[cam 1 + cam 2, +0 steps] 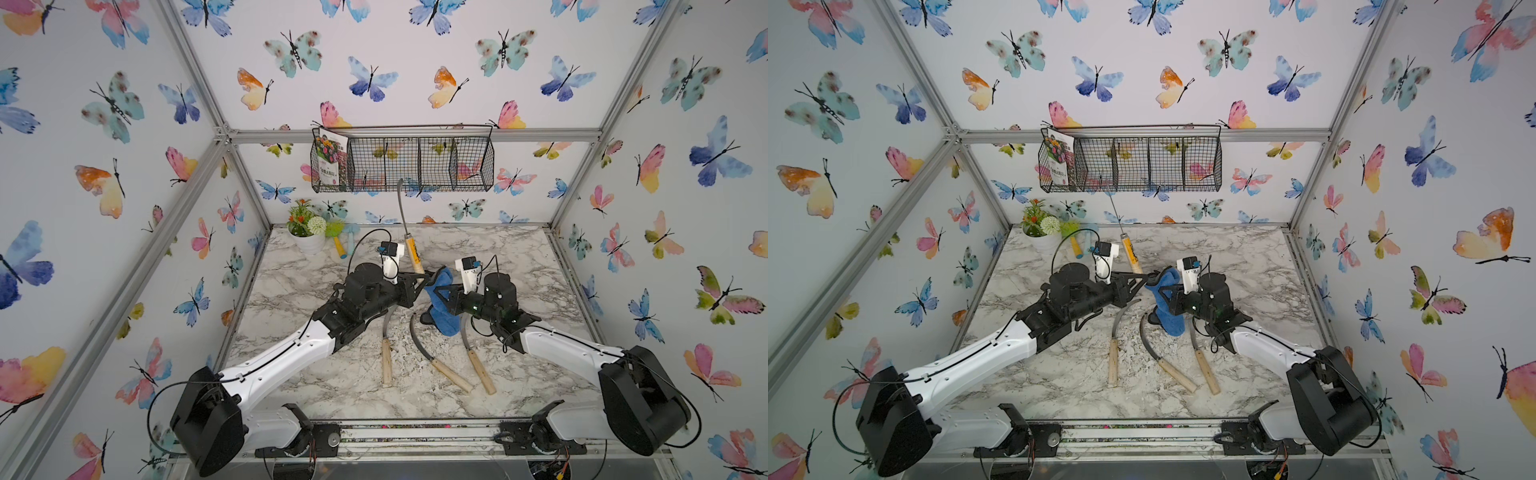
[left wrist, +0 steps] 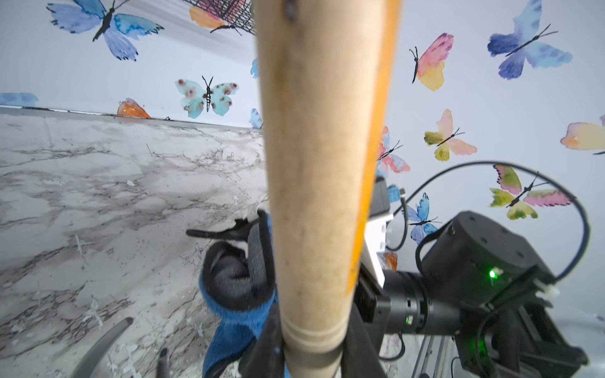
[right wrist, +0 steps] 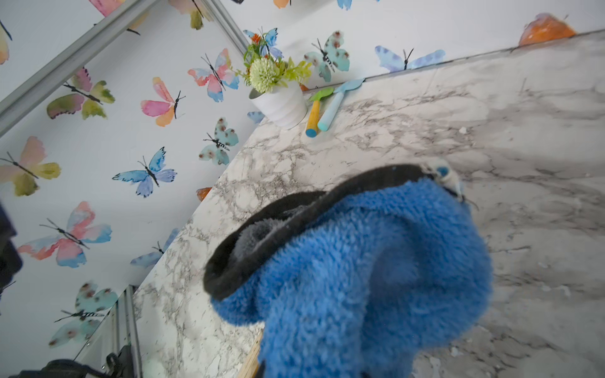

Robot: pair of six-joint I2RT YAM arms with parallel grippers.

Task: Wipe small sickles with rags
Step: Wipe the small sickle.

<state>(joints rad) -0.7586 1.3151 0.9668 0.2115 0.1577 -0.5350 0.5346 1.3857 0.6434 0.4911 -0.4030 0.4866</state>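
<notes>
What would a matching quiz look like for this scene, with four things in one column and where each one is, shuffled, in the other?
Things
1. fluffy blue terry cloth
2. raised wooden-handled sickle with curved grey blade
3. flower-printed paper packet
4. yellow-handled toy garden tool

Places
A. lying beside the white flower pot
B. clamped in the left tool
C. in an end compartment of the black wire basket
D. clamped in the right tool

Pairs: 1-D, 2-B, 3-C, 4-A
</notes>
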